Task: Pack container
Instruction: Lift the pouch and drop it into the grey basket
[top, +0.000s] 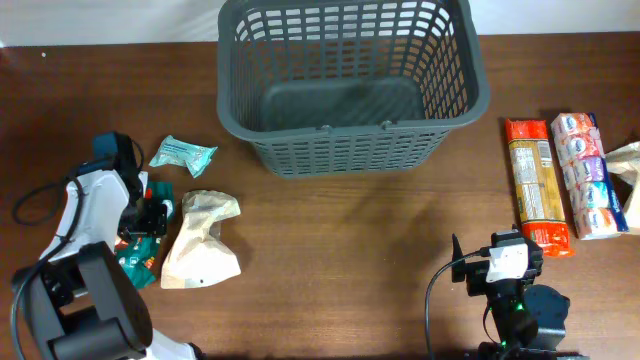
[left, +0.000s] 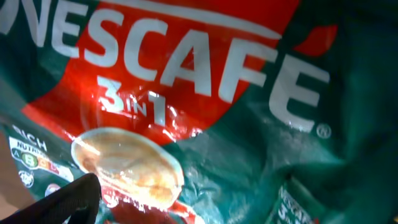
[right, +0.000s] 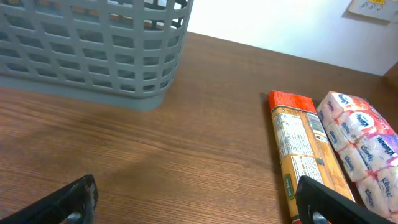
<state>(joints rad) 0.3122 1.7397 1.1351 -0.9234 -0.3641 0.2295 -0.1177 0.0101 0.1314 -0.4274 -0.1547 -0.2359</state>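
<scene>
Currently the container (top: 350, 150), a dark grey basket with slotted walls, stands at the top centre of the overhead frame on the brown desk (top: 350, 250), and nothing shows inside it.

At the lower left of that frame the left tool (top: 150, 215) is down over a green and red Nescafé packet (left: 205, 74). The packet fills the left wrist view, with one dark finger (left: 68, 202) showing at the bottom left corner. This tool is still open, not yet clenched on the packet. Just right of the packet lies a crumpled beige paper bag (top: 200, 240), and a small teal packet (top: 183, 155) lies above it, near the container's lower left corner.

At the lower right the right tool (right: 196, 190) is released, its fingers spread wide over bare desk with nothing between them. Above it, at the right of the overhead frame, an orange pasta packet (top: 537, 185) and a pack of Kleenex tissues (top: 590, 175) lie side by side, well apart from the container.
</scene>
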